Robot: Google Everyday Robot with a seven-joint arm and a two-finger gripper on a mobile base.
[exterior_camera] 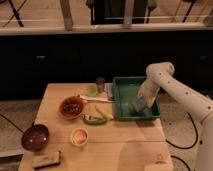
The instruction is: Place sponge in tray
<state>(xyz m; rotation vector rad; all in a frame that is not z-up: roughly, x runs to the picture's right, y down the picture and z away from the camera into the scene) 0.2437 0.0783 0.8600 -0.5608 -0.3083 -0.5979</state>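
One end effector (142, 99) apparently is releasing the sponge (139, 105) over the tray (125, 118).

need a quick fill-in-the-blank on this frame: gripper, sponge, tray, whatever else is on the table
1. The gripper, with the sponge at it, is down inside the ____ tray.
2. The arm reaching into the tray is ____.
3. The tan block lies near the dark ____ bowl.

Missing words: green; white; brown.
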